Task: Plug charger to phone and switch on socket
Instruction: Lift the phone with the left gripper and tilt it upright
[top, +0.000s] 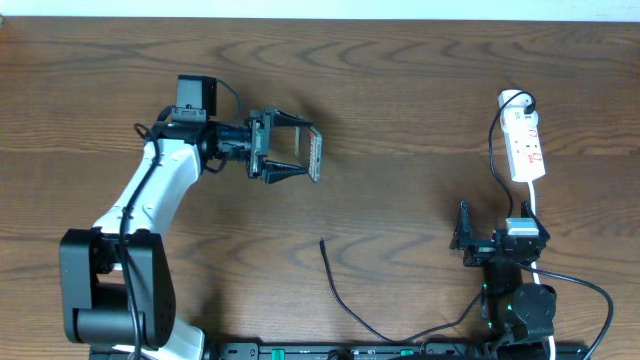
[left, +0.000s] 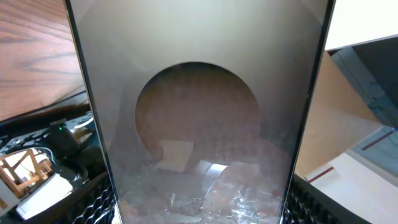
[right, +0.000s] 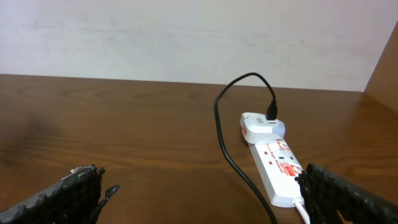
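Phone (top: 315, 140), clamped across its width by the left end effector (top: 306, 152) and seen edge-on from overhead, left of centre; in the left wrist view its glossy face with a round dark patch (left: 196, 118) fills the frame. Charger (top: 345, 300): black cable, its free tip lying on the wooden surface (top: 400, 60) below the phone and apart from it, its other end plugged in at the socket (top: 526, 145), far right. Right end effector (right: 202, 180): fingers spread wide, gripping nothing, just short of the socket.
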